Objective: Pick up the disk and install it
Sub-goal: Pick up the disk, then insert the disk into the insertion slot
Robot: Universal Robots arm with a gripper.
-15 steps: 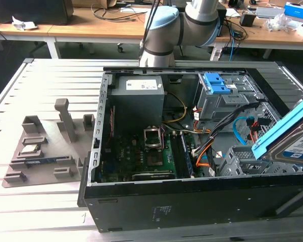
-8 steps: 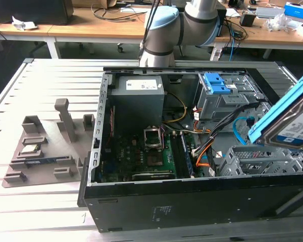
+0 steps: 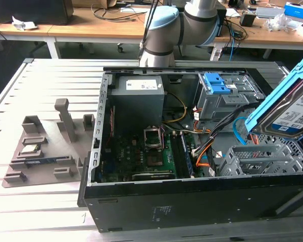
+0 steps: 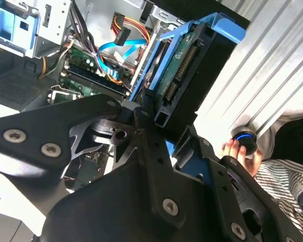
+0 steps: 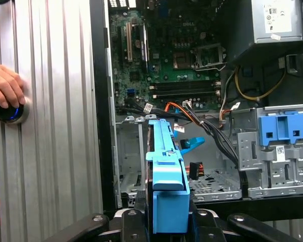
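Gripping the disk [image 5: 166,166] by its blue carrier frame, the gripper [image 5: 166,218] had its jaws closed against the frame's two sides, as seen in both wrist views. Nothing else was in its hold.

Location of the disk: in the exterior view the disk [image 3: 289,103] hung at about three o'clock from the motherboard [image 3: 141,156], at the exterior view's right. It was tilted and clear of every surface, above the open side of the computer case [image 3: 192,204]. In the second wrist view, the connector edge of the disk [image 4: 184,68] faced the camera.

Progress: pick-up was judged complete, since the disk rested on nothing but the jaws. Installation was judged not done. The disk was outside the chassis and seated in no bay. An empty metal drive cage [image 3: 252,160] lay at about three o'clock from the motherboard, below the held disk. An upper cage with a blue latch [image 3: 216,83] stood at about one o'clock. Neither was touched.

Other observations: the grey power-supply box [image 3: 139,89] sat at twelve o'clock from the motherboard. A grey parts fixture [image 3: 45,146] lay on the table [image 3: 20,101] at nine o'clock, right beside the case. A person's hand [image 5: 4,86] rested on a button set into the table beside the case.
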